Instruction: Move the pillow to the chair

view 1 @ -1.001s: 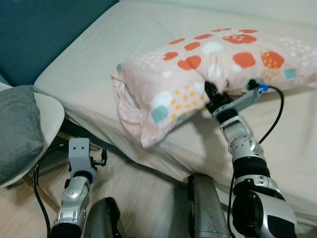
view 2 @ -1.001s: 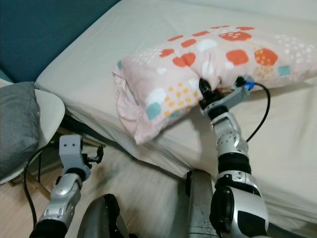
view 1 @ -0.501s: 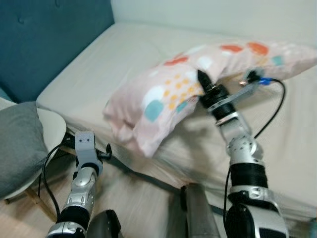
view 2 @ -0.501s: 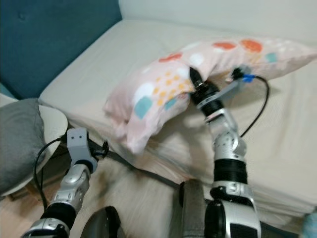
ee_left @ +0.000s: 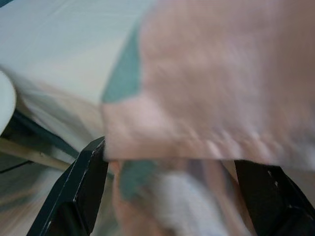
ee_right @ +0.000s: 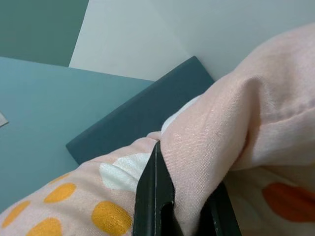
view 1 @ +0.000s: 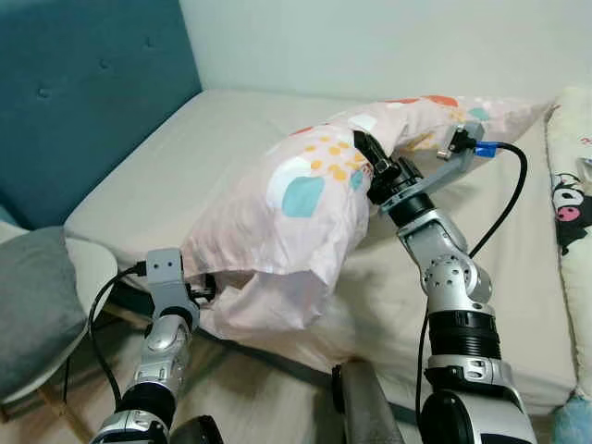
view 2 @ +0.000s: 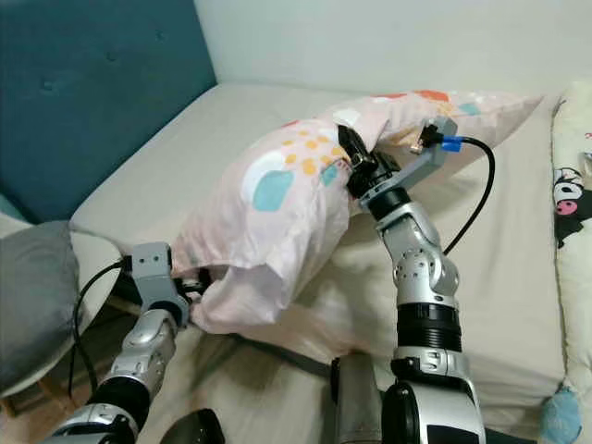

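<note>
Pillow [view 1: 305, 199], pink with colored spots, lifted off the bed [view 1: 185, 148] near the middle of the left eye view, drooping toward 7 o'clock. Pinched at its upper edge by the right end effector [view 1: 368, 159], clenched on the cloth. Left end effector [view 1: 205, 289] at 7 o'clock, right against the hanging corner. Gray cushion [view 1: 32, 310] on the white chair [view 1: 92, 268] at 8 o'clock.

Left wrist view: blurry pink cloth between two black fingers [ee_left: 81, 191] spread wide apart.

Right wrist view: black fingers [ee_right: 155, 196] squeezed on a fold of pink cloth, teal headboard [ee_right: 142, 115] behind.
</note>
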You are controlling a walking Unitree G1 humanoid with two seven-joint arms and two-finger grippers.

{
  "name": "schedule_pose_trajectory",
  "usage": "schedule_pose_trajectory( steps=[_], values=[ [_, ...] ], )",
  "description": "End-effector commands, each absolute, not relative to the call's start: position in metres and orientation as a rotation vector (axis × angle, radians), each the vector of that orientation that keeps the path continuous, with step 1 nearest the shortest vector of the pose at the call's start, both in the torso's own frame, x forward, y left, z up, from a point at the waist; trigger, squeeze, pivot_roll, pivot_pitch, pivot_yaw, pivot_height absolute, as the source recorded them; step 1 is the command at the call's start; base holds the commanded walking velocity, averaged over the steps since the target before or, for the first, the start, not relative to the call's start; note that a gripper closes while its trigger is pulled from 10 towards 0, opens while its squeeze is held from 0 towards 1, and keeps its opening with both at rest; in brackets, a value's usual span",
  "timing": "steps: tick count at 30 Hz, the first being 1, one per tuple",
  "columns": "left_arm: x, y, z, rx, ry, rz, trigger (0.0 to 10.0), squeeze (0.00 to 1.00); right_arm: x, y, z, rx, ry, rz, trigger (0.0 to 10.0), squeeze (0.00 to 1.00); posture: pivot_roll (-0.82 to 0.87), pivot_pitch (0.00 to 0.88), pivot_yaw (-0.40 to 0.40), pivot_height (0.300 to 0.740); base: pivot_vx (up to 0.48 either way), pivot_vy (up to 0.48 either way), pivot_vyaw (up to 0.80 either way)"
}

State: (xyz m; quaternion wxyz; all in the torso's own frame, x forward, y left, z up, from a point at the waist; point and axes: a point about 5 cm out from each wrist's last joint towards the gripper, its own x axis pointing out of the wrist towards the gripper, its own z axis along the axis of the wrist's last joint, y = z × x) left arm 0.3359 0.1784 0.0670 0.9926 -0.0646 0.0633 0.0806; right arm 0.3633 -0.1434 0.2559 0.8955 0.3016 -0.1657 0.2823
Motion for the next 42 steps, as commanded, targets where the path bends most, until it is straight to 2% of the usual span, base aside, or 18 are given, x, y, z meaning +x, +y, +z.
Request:
schedule_pose_trajectory(
  steps=[1, 9, 12, 27, 31, 42],
  values=[
    [0.335, 0.176, 0.064, -0.132, 0.139, 0.155, 10.0, 0.00, 0.358, -0.134, 0.272, 0.613, -0.403, 0.647, 0.0, 0.00, -0.28, 0.060, 0.104, 0.618, 0.000, 0.000, 0.00],
    [0.336, 0.173, 0.060, -0.135, 0.173, 0.155, 10.0, 0.00, 0.357, -0.133, 0.273, 0.606, -0.402, 0.659, 0.0, 0.00, -0.29, 0.035, 0.106, 0.656, 0.000, 0.000, 0.00],
    [0.337, 0.175, 0.062, -0.139, 0.157, 0.161, 10.0, 0.00, 0.357, -0.133, 0.273, 0.605, -0.401, 0.661, 0.0, 0.00, -0.29, 0.026, 0.106, 0.666, -0.480, 0.000, 0.00],
    [0.341, 0.178, 0.072, -0.098, 0.095, 0.153, 10.0, 0.00, 0.361, -0.130, 0.258, 0.600, -0.359, 0.606, 0.0, 0.00, -0.29, 0.000, 0.108, 0.733, 0.000, 0.000, 0.00],
    [0.344, 0.181, 0.078, -0.078, 0.064, 0.163, 10.0, 0.00, 0.363, -0.129, 0.257, 0.582, -0.357, 0.595, 0.0, 0.00, -0.29, 0.000, 0.107, 0.738, 0.000, 0.000, 0.00],
    [0.347, 0.197, 0.108, -0.001, -0.095, 0.288, 10.0, 0.00, 0.356, -0.116, 0.256, 0.544, -0.375, 0.671, 0.0, 0.00, -0.27, 0.000, 0.095, 0.738, 0.000, 0.000, 0.77]
  ],
)
